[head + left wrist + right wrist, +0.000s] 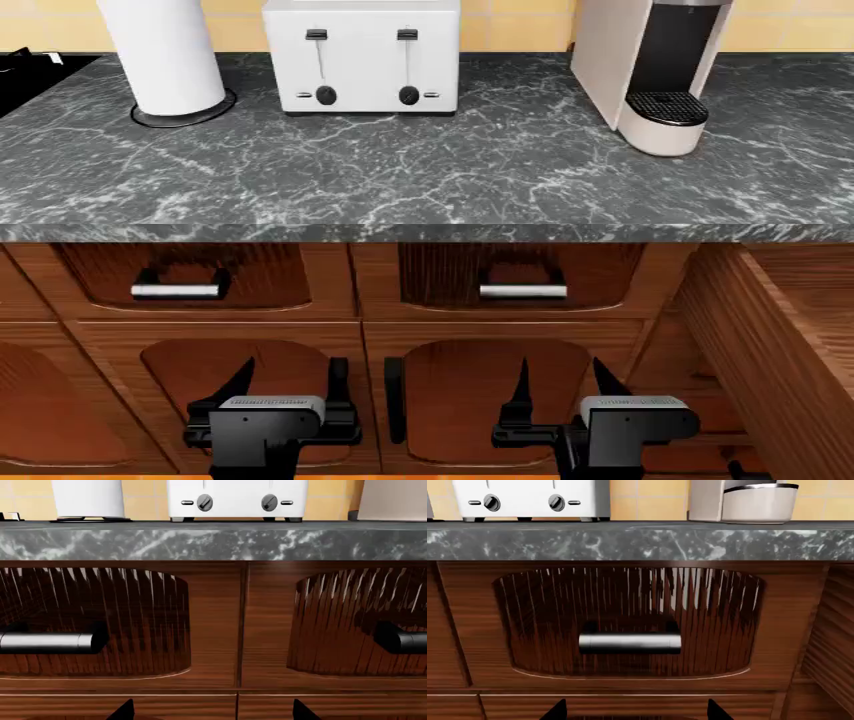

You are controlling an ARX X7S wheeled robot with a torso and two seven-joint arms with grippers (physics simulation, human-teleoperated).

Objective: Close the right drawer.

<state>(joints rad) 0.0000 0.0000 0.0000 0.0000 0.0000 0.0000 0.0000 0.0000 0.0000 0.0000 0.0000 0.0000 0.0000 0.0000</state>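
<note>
Both claws, left gripper [287, 385] and right gripper [558, 384], are hanging spread before silver-handled drawers [214, 275] beneath a grey marbled countertop [400, 170] carrying a white toaster [362, 55], while the right drawer [787, 330] is jutting open below the countertop's right edge.

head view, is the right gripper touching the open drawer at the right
No, the right gripper hangs open before a closed cabinet front, apart from the right drawer.

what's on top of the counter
On the dark marble counter stand a white cylinder, a white toaster and a white coffee machine. A black item at the far left edge is cropped, so it cannot be identified.
</note>
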